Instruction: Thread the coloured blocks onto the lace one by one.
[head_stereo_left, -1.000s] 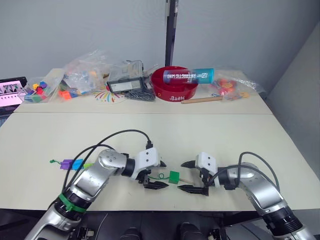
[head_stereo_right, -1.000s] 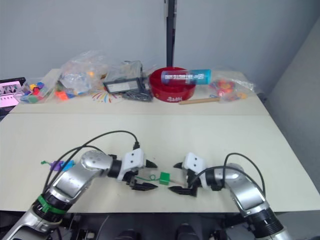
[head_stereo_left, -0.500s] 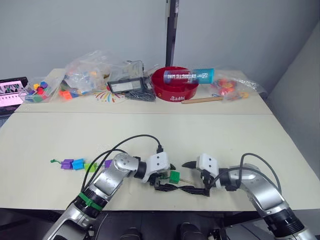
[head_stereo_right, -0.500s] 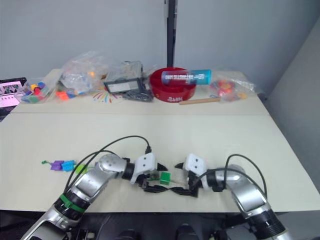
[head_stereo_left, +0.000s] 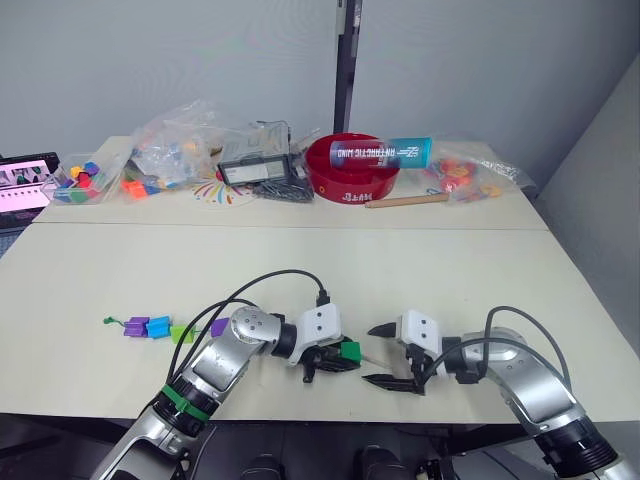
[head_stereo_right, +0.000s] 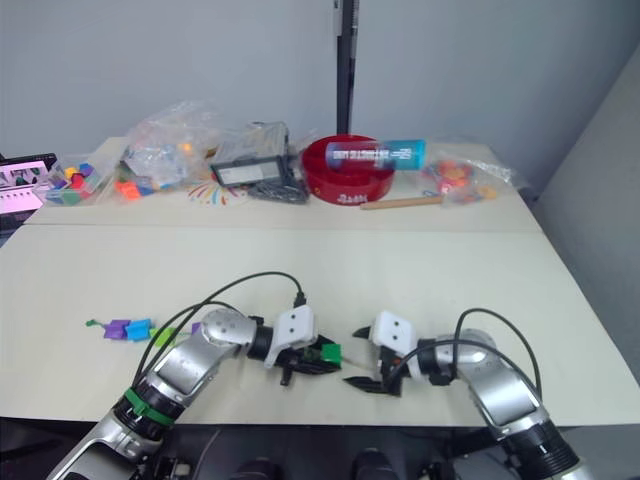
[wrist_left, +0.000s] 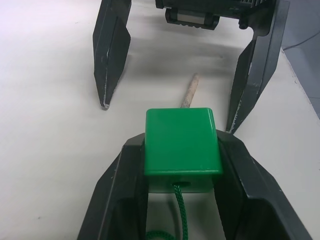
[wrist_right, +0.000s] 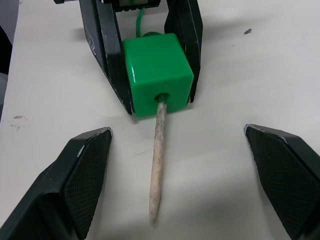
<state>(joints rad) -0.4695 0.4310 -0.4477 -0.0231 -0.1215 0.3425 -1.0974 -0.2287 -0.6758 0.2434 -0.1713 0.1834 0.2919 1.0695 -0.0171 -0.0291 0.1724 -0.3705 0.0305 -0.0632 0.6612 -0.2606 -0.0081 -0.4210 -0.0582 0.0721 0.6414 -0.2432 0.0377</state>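
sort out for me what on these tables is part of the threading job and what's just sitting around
Part of the job:
- dark green block, clamped in the left gripper
- lace, pale tip poking through that block
- threaded blocks at the left
- right gripper, open around the tip

Lying about:
- bags of pieces
- red bowl
- wooden stick

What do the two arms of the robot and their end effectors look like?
Both arms are silver-grey metal with black joints, and each has a white block at the wrist. A loose black cable loops over each forearm. A green band circles the left arm near the elbow. The left end effector and the right end effector each carry two black tapered fingers.
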